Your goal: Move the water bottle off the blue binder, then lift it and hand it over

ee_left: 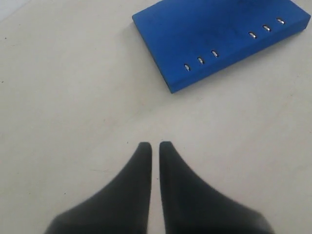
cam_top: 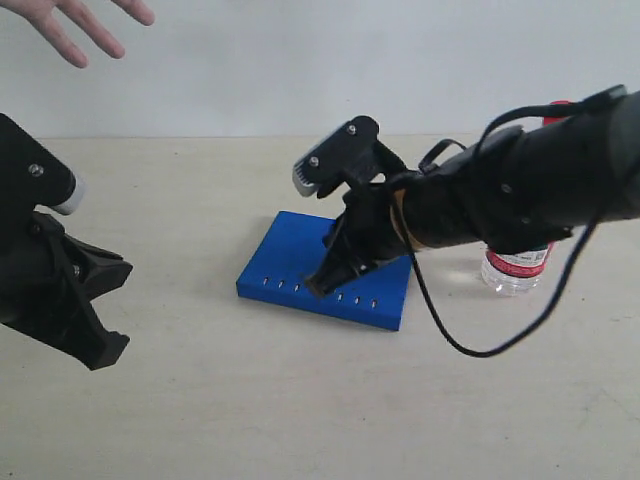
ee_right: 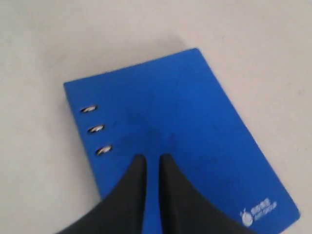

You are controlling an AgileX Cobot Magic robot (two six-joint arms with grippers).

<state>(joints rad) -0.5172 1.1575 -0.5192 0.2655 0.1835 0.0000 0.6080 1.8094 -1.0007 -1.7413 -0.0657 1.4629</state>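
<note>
Exterior: water bottle stands on the table just right of the blue binder; right gripper points down at the binder. Left wrist: left gripper fingers together, empty, above bare table. Right wrist: fingers nearly touching, empty, over the cover.

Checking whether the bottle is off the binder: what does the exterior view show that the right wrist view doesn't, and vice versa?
Only the exterior view: the water bottle, upright on the table beside the blue binder, partly behind the right arm, and a person's hand at the top. Only the right wrist view: the white logo on the cover. Both: the binder, its metal rivets and the right gripper over it.
</note>
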